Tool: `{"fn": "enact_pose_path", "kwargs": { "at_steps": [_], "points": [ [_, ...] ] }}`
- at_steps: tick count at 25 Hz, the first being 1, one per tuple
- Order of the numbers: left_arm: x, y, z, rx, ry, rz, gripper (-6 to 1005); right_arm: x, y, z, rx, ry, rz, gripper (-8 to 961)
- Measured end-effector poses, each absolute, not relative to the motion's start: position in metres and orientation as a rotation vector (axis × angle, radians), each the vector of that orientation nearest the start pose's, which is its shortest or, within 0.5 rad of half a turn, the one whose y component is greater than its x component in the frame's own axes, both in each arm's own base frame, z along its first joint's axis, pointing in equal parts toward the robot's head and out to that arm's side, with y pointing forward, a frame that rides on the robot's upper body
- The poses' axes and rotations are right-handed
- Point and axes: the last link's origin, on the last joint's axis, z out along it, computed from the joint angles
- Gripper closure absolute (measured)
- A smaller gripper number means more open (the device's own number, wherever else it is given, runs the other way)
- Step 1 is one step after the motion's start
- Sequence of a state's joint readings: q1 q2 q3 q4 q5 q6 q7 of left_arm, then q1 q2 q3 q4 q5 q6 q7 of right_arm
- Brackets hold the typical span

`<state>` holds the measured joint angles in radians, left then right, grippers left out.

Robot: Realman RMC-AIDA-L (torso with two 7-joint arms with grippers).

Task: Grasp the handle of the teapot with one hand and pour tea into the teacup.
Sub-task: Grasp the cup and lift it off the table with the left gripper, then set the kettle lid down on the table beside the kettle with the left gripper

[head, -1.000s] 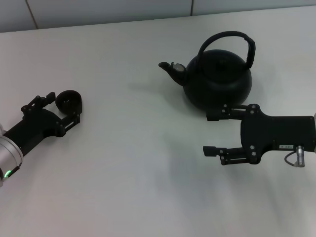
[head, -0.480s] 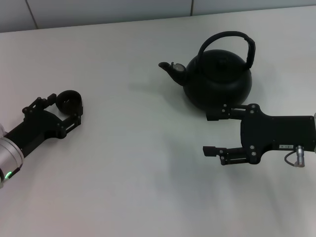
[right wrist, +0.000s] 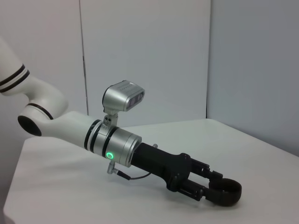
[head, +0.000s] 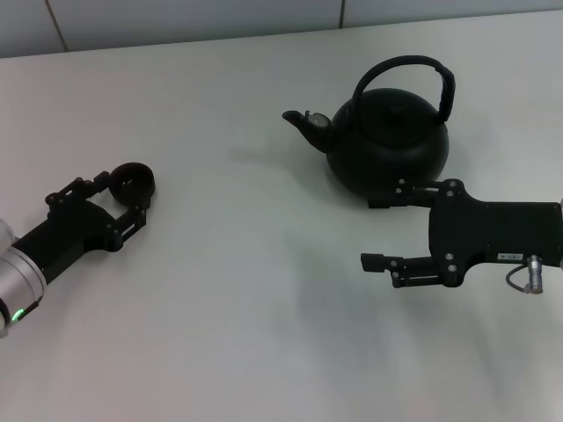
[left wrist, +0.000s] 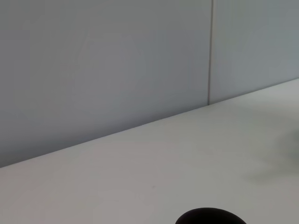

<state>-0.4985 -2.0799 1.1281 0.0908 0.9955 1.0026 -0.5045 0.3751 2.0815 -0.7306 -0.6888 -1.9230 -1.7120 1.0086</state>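
The black teapot (head: pixel 387 145) stands at the table's far right, spout pointing left, its arched handle (head: pixel 405 61) upright over the lid. My right gripper (head: pixel 378 231) lies open just in front of the teapot, one finger close to its base, and holds nothing. At the left, the small black teacup (head: pixel 134 182) sits between the fingers of my left gripper (head: pixel 126 195), which is shut on it. The right wrist view shows that left gripper (right wrist: pixel 219 191) with the teacup (right wrist: pixel 225 193) at its tip. Only the teacup's dark rim (left wrist: pixel 210 217) shows in the left wrist view.
The white table (head: pixel 264 308) runs back to a grey panelled wall (head: pixel 176 18). Between the teacup and the teapot there is only bare tabletop.
My left gripper has slid a little to the right, taking the teacup with it. The right gripper has risen slightly.
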Motion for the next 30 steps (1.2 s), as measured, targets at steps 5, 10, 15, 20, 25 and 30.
{"fn": "enact_pose_path", "kwargs": {
  "at_steps": [5,10,15,20,25,30],
  "points": [
    [-0.328,0.322,-0.067,-2.209,-0.538,-0.489,332,0.283,0.277,0.004,-2.752,0.197,0.76,169],
    [-0.328,0.321,-0.066,-2.208,-0.532,-0.5,340,0.283,0.277,0.004,-2.752,0.198,0.76,169],
    [-0.324,0.318,-0.065,-2.211,-0.517,-0.543,347,0.283,0.277,0.004,-2.752,0.199,0.76,169],
    [-0.32,0.309,-0.064,-2.221,-0.496,-0.609,346,0.283,0.277,0.004,-2.752,0.2,0.761,167],
    [-0.321,0.29,-0.066,-2.266,-0.479,-0.66,347,0.283,0.278,0.004,-2.751,0.199,0.758,168],
    [-0.319,0.268,-0.063,-2.294,-0.444,-0.755,349,0.283,0.278,0.004,-2.752,0.186,0.756,167]
  ]
}}
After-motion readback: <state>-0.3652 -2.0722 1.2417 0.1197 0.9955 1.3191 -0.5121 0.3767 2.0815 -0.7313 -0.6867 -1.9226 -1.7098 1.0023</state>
